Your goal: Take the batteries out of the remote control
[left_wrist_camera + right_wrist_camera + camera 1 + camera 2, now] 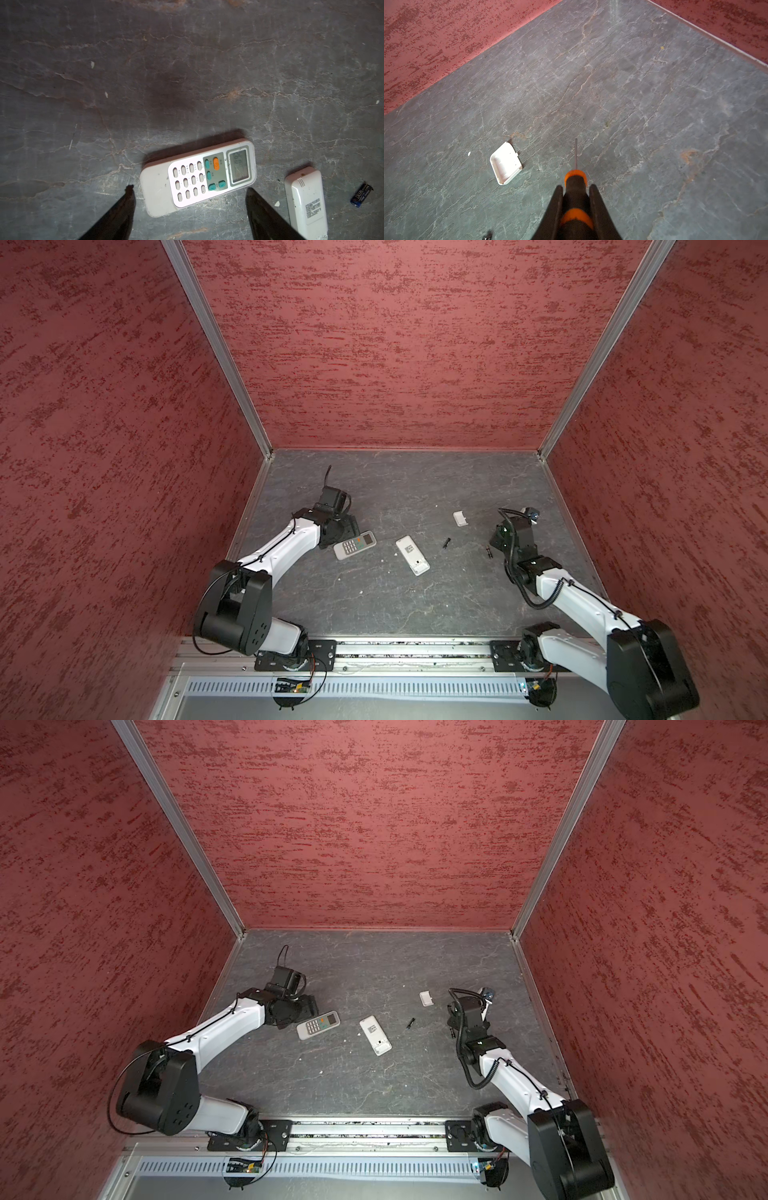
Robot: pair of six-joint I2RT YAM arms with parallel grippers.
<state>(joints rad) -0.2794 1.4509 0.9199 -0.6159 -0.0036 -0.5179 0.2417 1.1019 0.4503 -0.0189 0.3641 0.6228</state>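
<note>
Two small dark batteries (446, 542) are laid at three o'clock of the white face-down remote (411, 554). Next, the white buttoned remote (197, 176) should be flipped by the wide left jaws; an orange-and-black screwdriver (576, 187) is held by the right jaws.

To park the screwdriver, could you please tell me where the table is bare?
Crowded: the middle row, keypad remote, face-down remote, two batteries, cover. Bare: the table's back strip by the rear wall, and the front between remotes and rail.
</note>
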